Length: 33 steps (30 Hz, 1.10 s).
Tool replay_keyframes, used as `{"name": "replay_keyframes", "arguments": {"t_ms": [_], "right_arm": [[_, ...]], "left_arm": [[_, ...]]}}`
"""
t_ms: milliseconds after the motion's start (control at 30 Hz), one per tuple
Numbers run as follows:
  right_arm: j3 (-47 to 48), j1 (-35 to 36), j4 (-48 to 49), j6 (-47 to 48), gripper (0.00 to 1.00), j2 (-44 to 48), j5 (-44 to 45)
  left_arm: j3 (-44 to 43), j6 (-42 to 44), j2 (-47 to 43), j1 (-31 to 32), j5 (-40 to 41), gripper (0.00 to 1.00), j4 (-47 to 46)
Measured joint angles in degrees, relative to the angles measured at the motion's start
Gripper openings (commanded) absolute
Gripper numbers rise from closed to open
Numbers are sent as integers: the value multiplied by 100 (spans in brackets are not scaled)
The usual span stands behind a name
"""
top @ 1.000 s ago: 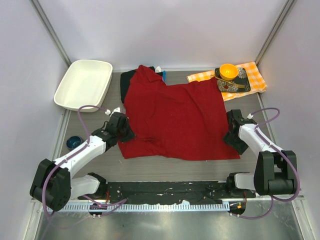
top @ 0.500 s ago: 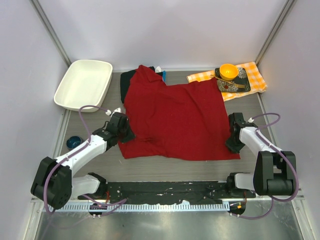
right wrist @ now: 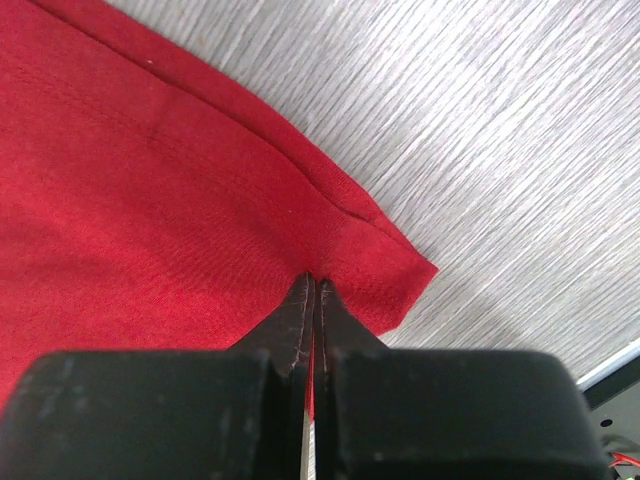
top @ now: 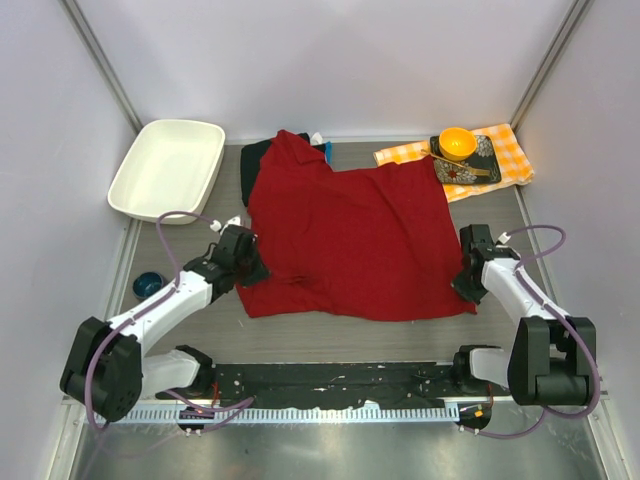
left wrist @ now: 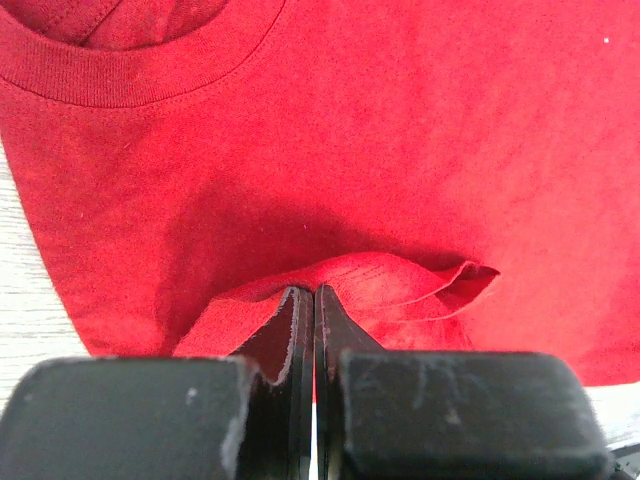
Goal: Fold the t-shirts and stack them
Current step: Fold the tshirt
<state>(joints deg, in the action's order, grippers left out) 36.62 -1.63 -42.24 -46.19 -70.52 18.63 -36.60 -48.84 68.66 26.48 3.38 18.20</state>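
**Right jaws closed on the hem corner: the red shirt is now gripped at both sides**

Within the last second the right gripper (top: 466, 287) has been brought from wide apart to pinched together on the red t-shirt (top: 350, 240). In the right wrist view the cloth is seen caught between the fingertips (right wrist: 312, 290). The stitched hem corner lies just ahead and to the right of them, with bare table (right wrist: 480, 120) beyond it.

The left gripper (top: 252, 268) has been kept clamped throughout. In the left wrist view a raised pleat of red cloth is nipped between its tips (left wrist: 314, 300), with the ribbed collar farther ahead.

The shirt is spread flat between the two grippers and has not yet been folded. Its far edge is laid over a black shirt (top: 254, 155), well beyond the left gripper.

With both sides held, a lift-and-fold is judged to be ready to begin.

Both arms are held low, the forearms stretched out from the bases and the wrists turned inward towards the shirt. The fingers are angled down onto the table. The right wrist has been drawn slightly nearer its base than a second ago.
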Motion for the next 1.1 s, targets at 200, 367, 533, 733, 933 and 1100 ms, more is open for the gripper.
{"name": "replay_keyframes", "arguments": {"t_ms": [200,367,533,733,933,1100], "right_arm": [[0,0,35,168,1,330,-129],[39,0,127,358,1,636,-321],[365,0,251,577,1,695,-490],[920,0,496,702,1,380,-713],[1237,0,883,693,1,-179,-931],[1392,0,1058,638,1,-710,-1001]], "left_arm": [[-11,4,-483,0,63,0,146],[-103,4,-713,2,103,0,278],[-267,28,-951,2,138,0,387],[-721,177,-973,2,240,0,402],[-1353,350,-592,2,243,0,254],[-1950,564,-107,2,157,0,90]]}}
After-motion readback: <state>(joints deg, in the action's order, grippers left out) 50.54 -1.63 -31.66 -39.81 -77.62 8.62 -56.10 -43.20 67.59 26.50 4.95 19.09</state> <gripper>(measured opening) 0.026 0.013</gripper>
